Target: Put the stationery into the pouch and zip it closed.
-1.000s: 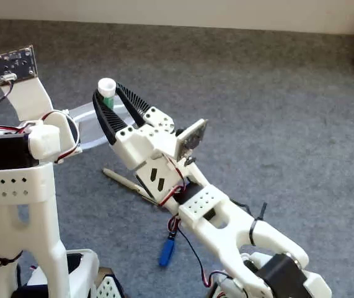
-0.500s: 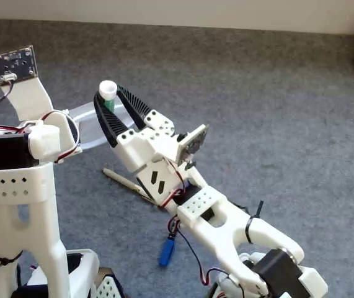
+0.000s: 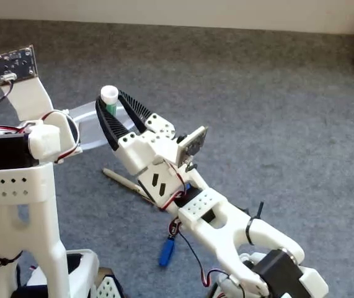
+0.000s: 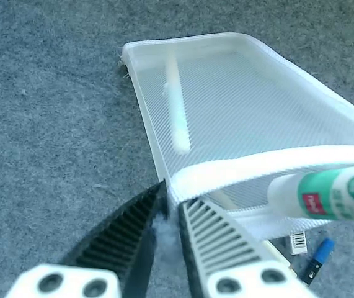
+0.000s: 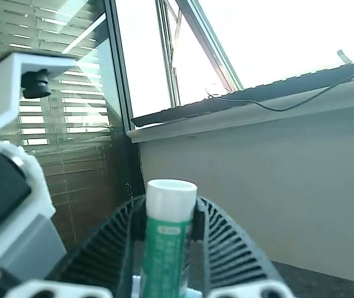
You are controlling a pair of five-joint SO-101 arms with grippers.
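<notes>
The translucent mesh pouch lies on grey carpet with a white pen inside. My left gripper is shut on the pouch's near rim and holds the opening up. My right gripper is shut on a glue stick with a green body and a white cap, upright just above the pouch. In the left wrist view the glue stick hangs right at the pouch's raised rim. The right wrist view shows the glue stick clamped between my right gripper's ribbed black fingers.
A beige pen lies on the carpet under the right arm. A small blue object sits nearer the arm's base. The left arm's white tower stands at the near left. Open carpet spreads to the right.
My right gripper has lowered slightly with the glue stick, closer to the pouch opening. The left arm and the pouch have stayed put.
</notes>
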